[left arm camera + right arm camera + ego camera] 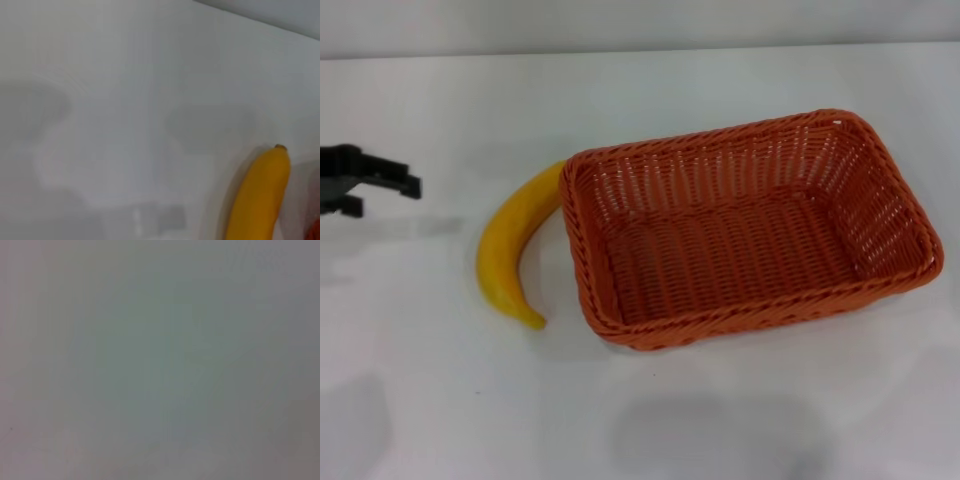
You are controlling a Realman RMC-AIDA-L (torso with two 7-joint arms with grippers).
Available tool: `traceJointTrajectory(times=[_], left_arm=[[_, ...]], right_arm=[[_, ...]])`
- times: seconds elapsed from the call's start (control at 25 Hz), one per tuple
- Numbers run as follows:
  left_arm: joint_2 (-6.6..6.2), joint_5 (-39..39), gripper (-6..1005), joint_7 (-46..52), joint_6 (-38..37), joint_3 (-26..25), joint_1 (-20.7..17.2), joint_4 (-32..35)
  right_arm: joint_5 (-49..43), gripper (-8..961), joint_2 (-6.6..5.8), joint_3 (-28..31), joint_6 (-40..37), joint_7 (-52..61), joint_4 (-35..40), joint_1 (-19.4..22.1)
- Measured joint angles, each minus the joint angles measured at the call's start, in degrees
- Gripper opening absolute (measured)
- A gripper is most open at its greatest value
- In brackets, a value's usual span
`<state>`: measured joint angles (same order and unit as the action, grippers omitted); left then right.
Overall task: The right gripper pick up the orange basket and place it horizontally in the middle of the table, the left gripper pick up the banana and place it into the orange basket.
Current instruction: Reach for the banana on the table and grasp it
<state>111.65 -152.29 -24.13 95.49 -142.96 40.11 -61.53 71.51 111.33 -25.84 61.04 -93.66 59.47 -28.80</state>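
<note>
I see the table [740,420] carrying the orange basket [745,230], which sits with its long axis crosswise and slightly skewed, open side up. The banana [510,245] lies just left of the basket, its upper end touching the basket's left corner, its curve bowing away from the basket. The left gripper [395,185] hovers well left of the banana, fingers apart. The right gripper does not appear.

head high overhead, wrists close; banana [508,252] shared
</note>
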Motion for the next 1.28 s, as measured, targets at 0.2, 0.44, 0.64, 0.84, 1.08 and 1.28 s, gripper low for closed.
traceJointTrajectory(times=[0.2,0.44,0.64,0.84,1.08,1.28], left_arm=[[-0.22,0.2,891,-3.2,-5.5,4.9,3.3,6.2],[-0.32,-0.3,891,-6.7,-10.0,7.1,8.2,16.2],[0.57,-0.4,891,-6.4,-11.9,12.3,8.7,16.9],[1.53,-1.1,890,-6.2,-13.0,13.8,9.0,17.1],[2.42,-1.2,890,-5.8,-16.4,16.8,9.3,18.1],[2.6,-1.2,892,-6.1,-19.1,17.9,10.4,21.8]], right_arm=[[0.0,856,0.64,-0.1,-0.1,0.0,-0.1,0.3],[0.0,856,1.59,-0.1,-0.1,0.0,-0.2,0.5],[0.0,856,2.08,-0.1,0.0,0.4,-0.2,0.6],[0.0,857,3.3,-0.1,0.2,0.5,0.2,0.6],[0.0,857,3.64,-0.1,0.3,0.7,-0.2,0.6],[0.5,857,3.82,-0.1,0.3,0.7,-0.5,0.7]])
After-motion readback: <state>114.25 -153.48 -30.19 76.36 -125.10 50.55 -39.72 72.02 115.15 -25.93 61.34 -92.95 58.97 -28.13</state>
